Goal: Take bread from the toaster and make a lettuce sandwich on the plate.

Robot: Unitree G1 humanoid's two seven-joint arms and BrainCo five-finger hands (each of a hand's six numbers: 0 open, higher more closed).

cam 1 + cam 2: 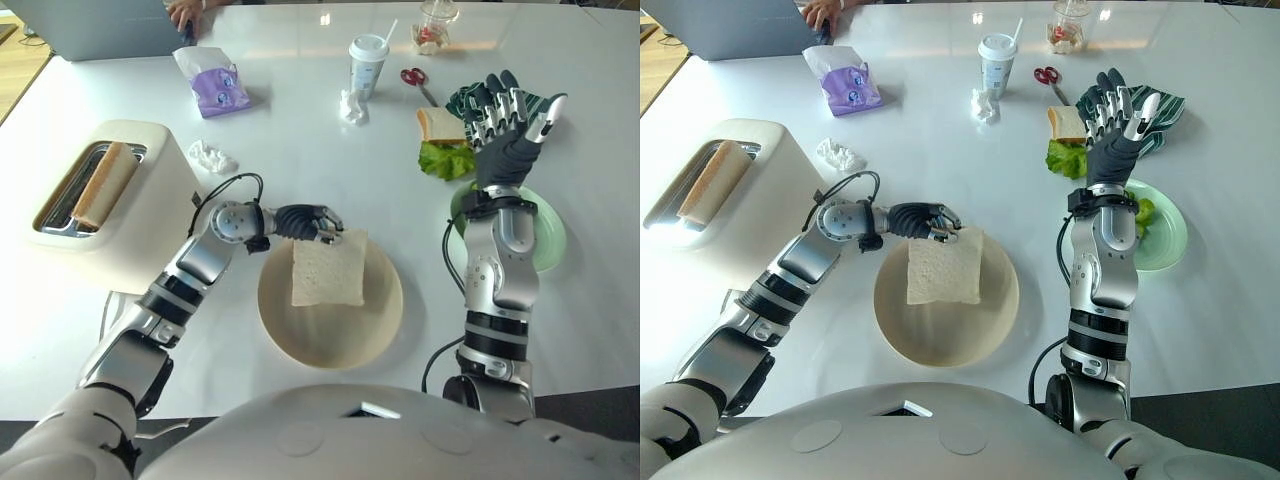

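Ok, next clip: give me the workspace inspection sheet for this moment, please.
Surface: white table, glare at its far edge.
Job's things: toaster with an upright slice in its slot; bread slice held over the tan plate; second slice and lettuce beyond the green plate.
Clutter: tissue pack, crumpled tissue, lidded cup, scissors, jar, striped cloth.
Hands: left hand curled on the bread slice's far corner; right hand raised, fingers spread, holding nothing.
Cables: black cable loops at the left wrist; another cable runs beside the right forearm.
Surroundings: laptop at the far left edge.
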